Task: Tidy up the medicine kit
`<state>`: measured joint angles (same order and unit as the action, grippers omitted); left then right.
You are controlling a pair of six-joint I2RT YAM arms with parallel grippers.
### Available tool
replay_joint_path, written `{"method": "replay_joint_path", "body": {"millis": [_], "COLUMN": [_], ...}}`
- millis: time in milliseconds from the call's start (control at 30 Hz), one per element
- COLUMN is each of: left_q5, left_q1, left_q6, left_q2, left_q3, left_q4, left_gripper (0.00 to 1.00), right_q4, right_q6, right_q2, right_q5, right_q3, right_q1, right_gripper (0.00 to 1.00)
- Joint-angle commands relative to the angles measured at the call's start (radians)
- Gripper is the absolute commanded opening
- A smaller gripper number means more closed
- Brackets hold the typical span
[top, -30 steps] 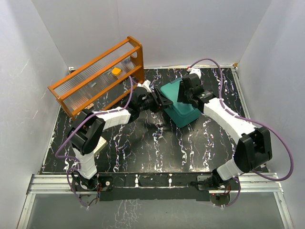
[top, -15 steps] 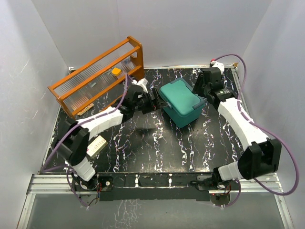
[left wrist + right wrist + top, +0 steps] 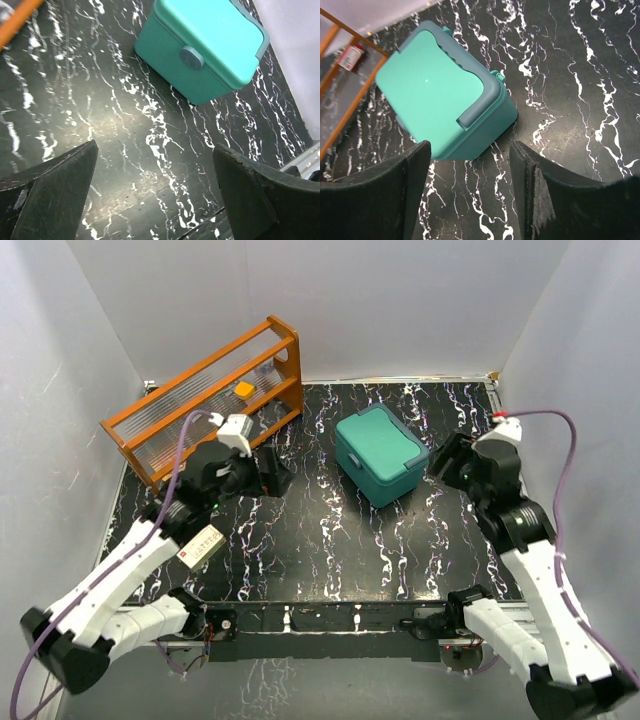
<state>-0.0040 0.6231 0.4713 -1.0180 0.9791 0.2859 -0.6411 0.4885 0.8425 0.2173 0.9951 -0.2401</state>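
Our left hand [image 3: 270, 472] is spread wide with nothing in it, left of the medicine kit [image 3: 378, 453] and apart from it. Our right hand [image 3: 445, 460] is also spread and empty, near the kit's right side without touching. We see the black marbled surface [image 3: 330, 540] carrying the kit, lid shut. The orange rack [image 3: 200, 405] lies farther left of the kit, and a small white packet [image 3: 203, 543] sits nearer us on that side.

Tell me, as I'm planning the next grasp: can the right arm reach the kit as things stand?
Probably yes. The kit sits shut on the table, and the right gripper hangs open close beside it, with only bare surface between them. The rack stands off on the kit's other side.
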Motion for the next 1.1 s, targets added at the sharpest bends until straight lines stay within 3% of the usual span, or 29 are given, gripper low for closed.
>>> {"method": "replay_joint_path", "body": {"millis": [0,367,667,1067], "left_q5": [-0.153,-0.356,-0.425,-0.434], "left_q1": [-0.007,-0.007,-0.006,-0.006], "left_q6": [-0.082,-0.152,-0.178,-0.189], "left_q2": [0.153,0.402,0.486,0.536], "left_q3": [-0.008,0.147,0.286,0.278], "left_q4": [0.115,0.334,0.484,0.490], "left_gripper": [0.99,0.99,0.99,0.99], "right_q4": [0.010,-0.112,-0.174,-0.182], "right_q6": [0.018,-0.019,-0.056,-0.065], "right_q2": [-0.165,-0.378,-0.394,-0.378], "right_q5": [0.022,0.108,0.129,0.123], "right_q3": [-0.013,0.104,0.198,0.198], "right_q1": [0.003,0.003,0.004,0.003], "right_gripper": [0.65,0.69,0.80,0.90]}}
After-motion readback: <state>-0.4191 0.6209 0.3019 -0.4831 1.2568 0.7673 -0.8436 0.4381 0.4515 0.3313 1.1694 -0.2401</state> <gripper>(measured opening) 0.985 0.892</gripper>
